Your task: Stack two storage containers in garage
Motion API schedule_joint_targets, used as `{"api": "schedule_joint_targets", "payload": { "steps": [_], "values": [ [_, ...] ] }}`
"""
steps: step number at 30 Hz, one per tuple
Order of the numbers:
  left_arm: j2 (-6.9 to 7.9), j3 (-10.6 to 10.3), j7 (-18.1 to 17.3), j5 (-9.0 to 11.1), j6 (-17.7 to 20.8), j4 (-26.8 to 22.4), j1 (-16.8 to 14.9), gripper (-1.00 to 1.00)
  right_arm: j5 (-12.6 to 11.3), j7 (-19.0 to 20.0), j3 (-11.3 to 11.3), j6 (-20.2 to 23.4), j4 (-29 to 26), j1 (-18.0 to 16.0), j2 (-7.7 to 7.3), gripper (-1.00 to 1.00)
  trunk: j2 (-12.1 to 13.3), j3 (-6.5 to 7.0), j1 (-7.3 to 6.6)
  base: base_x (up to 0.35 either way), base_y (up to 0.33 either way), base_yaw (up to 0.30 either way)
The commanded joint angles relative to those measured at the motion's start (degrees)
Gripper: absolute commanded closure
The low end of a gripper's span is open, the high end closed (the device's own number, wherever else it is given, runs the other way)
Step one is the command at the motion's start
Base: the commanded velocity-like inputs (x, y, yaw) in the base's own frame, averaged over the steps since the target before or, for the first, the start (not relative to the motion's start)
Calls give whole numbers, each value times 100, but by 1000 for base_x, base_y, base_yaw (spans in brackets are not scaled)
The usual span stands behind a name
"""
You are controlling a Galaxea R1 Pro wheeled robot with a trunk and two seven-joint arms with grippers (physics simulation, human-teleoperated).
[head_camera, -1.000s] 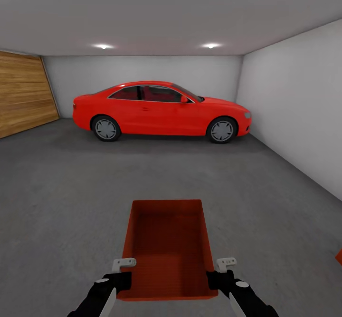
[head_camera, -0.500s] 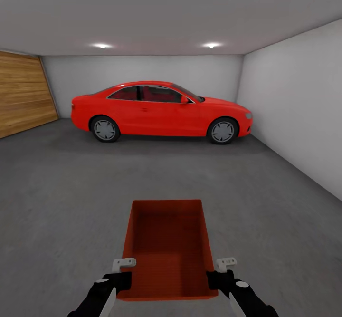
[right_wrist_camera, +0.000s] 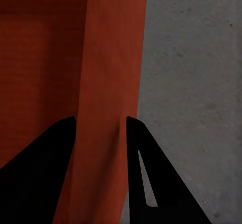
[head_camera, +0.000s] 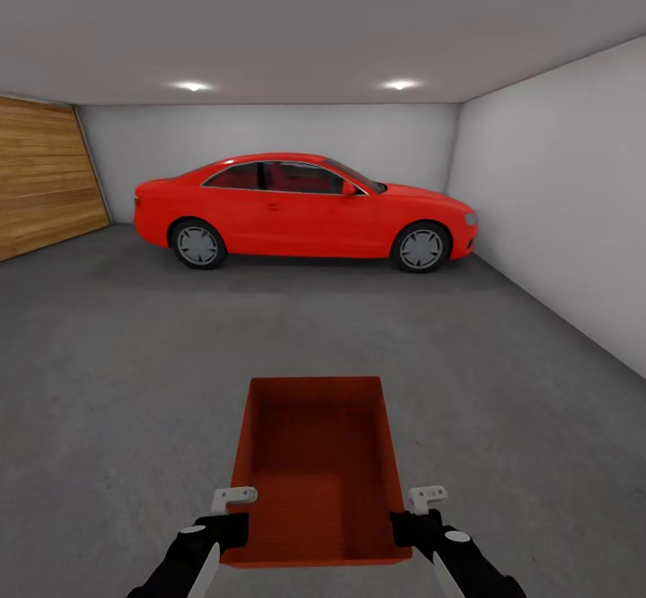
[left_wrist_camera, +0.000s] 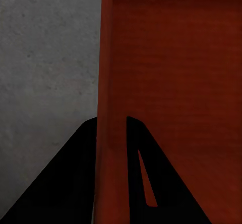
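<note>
Garage: one bare room with pale grey walls (head_camera: 547, 212), a white ceiling and two round ceiling lights (head_camera: 192, 87); a wood-plank door (head_camera: 40, 177) fills the left side, cut off by the picture's edge.
Floor: dark grey speckled concrete (head_camera: 126, 356) runs from the car to the robot; the bin hangs over the stretch nearest the robot.
Car: one red coupe (head_camera: 305, 208) parked side-on against the far wall, well apart from the bin; two of its wheels show, the far side is hidden.
Bin: one red-orange container (head_camera: 314, 463), open top up and nothing inside, held level in front of the robot between the two arms; its near underside is hidden, so whether it touches the concrete cannot be told.
Arms: two, black, rising from the bottom edge in the head view and cut off there.
Left gripper (left_wrist_camera: 112, 128): one dark finger on each side of the bin's left long wall, clamped on it near the closest corner.
Right gripper (right_wrist_camera: 100, 128): its two dark fingers straddle the bin's right long wall and pinch it, concrete showing past the outer finger.
</note>
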Motion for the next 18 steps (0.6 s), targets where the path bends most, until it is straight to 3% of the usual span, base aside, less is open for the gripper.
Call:
{"api": "schedule_joint_targets", "payload": {
  "steps": [1,14,18],
  "values": [
    [6,-3,119,-92,46,2,1,100,-83,155,40,-70,-141,-4,-2,100,-7,-9,1,0,0,0],
    [3,-3,119,-92,46,2,1,100,-83,155,40,-70,-141,-4,-3,100,-7,-9,1,3,0,0],
    [9,-2,119,-92,46,2,1,100,-83,155,40,-70,-141,-4,-2,100,-7,-9,1,279,0,0]
  ]
}}
